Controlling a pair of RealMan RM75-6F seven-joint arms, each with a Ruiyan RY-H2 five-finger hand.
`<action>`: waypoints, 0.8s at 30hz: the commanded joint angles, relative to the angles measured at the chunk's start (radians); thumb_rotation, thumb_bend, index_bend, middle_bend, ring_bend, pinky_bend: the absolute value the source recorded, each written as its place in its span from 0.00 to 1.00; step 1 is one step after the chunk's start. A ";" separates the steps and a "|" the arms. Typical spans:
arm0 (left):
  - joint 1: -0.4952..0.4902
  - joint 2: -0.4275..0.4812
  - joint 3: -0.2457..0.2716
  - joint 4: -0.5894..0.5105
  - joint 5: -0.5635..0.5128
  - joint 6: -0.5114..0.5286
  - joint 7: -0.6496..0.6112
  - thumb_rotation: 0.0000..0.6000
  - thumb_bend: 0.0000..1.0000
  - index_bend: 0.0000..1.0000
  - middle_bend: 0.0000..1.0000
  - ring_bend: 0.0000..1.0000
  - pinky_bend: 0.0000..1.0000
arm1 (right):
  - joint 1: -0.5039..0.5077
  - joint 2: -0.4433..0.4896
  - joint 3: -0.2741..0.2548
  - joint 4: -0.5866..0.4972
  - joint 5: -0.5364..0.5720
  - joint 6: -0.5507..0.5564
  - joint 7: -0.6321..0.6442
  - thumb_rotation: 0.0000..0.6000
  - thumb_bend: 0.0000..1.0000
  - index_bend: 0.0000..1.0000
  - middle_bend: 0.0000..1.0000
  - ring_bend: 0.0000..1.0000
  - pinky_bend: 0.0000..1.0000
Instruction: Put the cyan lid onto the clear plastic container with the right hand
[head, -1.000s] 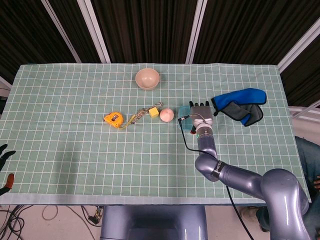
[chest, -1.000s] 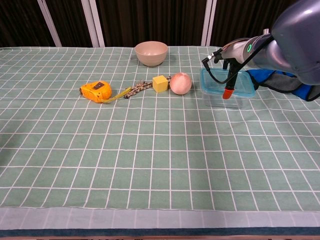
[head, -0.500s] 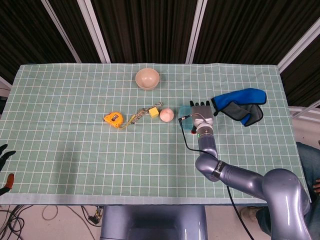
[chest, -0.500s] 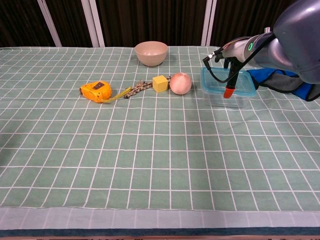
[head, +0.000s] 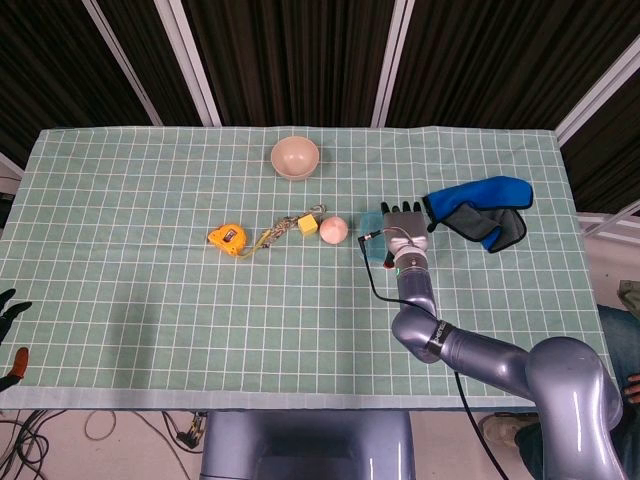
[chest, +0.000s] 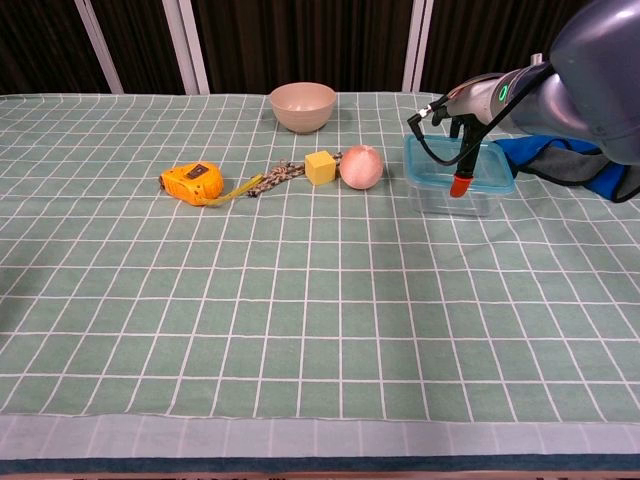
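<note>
While the right hand (head: 404, 222) lies over the cyan lid (chest: 457, 165), lid sits on top of the clear plastic container (chest: 450, 198), just right of the pink ball (chest: 361, 166); fingers look flat and spread on it, real grip can't be told. Left hand not visible in chest view. Blue glove (head: 480, 210) lies right of container, tape measure (head: 228, 238) and bowl (head: 295, 157) further left

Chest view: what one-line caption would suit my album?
Robot's right arm reaches over a cyan lid sitting on a clear plastic container.
</note>
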 joint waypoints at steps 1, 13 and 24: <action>0.000 0.000 0.000 -0.001 0.000 0.000 0.000 1.00 0.52 0.15 0.00 0.00 0.00 | 0.000 0.001 -0.001 -0.001 0.002 0.000 -0.002 1.00 0.08 0.02 0.24 0.02 0.00; -0.001 0.002 0.001 -0.002 0.000 -0.003 -0.001 1.00 0.52 0.15 0.00 0.00 0.00 | 0.001 -0.003 -0.002 0.006 0.005 0.005 -0.010 1.00 0.08 0.01 0.16 0.00 0.00; -0.001 0.002 0.001 0.000 0.003 -0.002 -0.004 1.00 0.52 0.15 0.00 0.00 0.00 | 0.000 0.002 -0.002 -0.001 0.008 0.007 -0.020 1.00 0.08 0.00 0.10 0.00 0.00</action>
